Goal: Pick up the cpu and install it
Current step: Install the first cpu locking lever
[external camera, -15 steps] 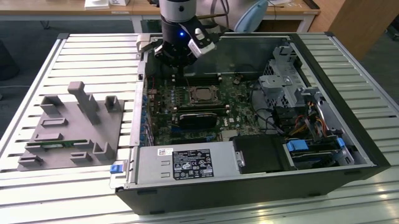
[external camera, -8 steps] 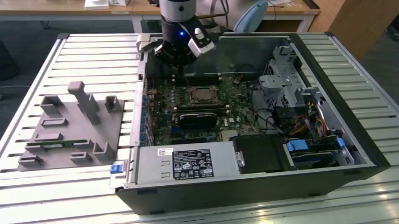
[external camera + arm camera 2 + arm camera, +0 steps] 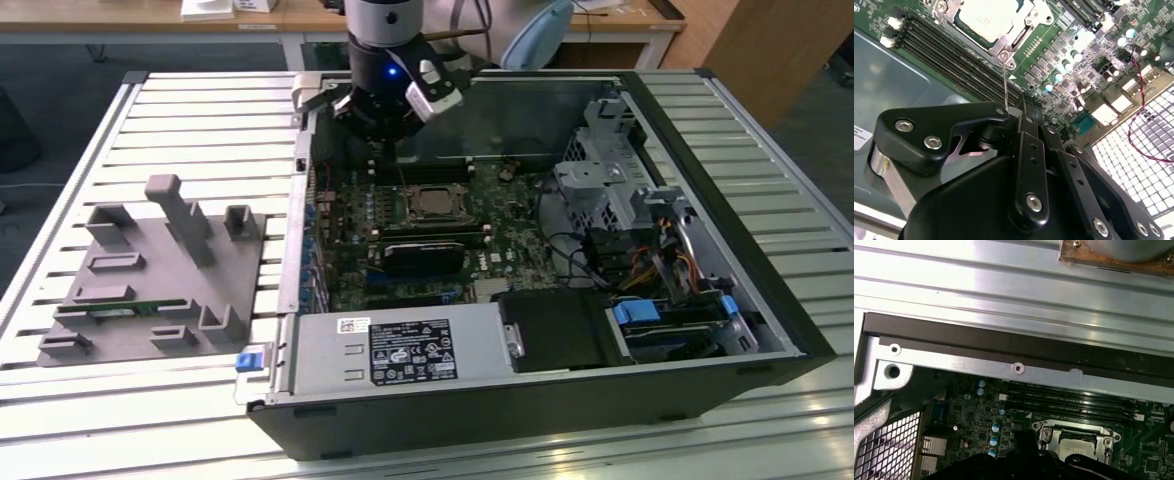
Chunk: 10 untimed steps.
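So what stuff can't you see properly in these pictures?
- The gripper: in the second wrist view its own black body hides the fingertips, so open or shut is unclear.
- The cpu: in the first wrist view the gripper's dark body covers its near edge; in the second wrist view the picture's edge cuts it off.
- The socket's thin lever: its lower end disappears behind the gripper.

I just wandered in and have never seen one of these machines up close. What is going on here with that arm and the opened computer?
A robot arm is working inside an open computer case lying on a slatted table. Its gripper hangs over the motherboard, just behind the processor socket. The cpu already sits in that socket, its silver top showing inside the metal frame in both wrist views. A thin wire lever stands up beside the socket, close to the gripper. A grey parts holder sits at the exterior view's left.
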Motion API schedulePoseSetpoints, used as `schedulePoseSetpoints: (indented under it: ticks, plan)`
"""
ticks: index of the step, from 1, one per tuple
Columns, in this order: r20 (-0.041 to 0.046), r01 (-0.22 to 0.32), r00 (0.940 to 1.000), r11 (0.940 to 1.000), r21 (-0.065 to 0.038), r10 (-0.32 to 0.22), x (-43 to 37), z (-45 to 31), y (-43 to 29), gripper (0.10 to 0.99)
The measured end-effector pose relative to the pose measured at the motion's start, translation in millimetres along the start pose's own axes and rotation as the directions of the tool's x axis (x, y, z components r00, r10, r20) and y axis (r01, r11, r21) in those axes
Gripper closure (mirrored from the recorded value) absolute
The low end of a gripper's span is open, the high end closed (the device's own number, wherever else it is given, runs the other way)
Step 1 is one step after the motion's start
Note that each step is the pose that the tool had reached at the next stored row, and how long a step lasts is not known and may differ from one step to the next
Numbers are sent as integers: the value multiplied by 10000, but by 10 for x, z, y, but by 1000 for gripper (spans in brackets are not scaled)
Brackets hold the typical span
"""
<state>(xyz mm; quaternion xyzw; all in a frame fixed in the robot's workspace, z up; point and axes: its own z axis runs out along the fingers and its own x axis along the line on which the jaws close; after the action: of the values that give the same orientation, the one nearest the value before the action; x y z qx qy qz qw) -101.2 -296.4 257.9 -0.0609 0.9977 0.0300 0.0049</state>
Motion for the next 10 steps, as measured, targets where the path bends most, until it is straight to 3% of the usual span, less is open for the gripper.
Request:
schedulePoseSetpoints:
  ticks: [10]
  plan:
    - [1, -1, 10000, 10000, -1, 1, -98, 1, -12, 980]
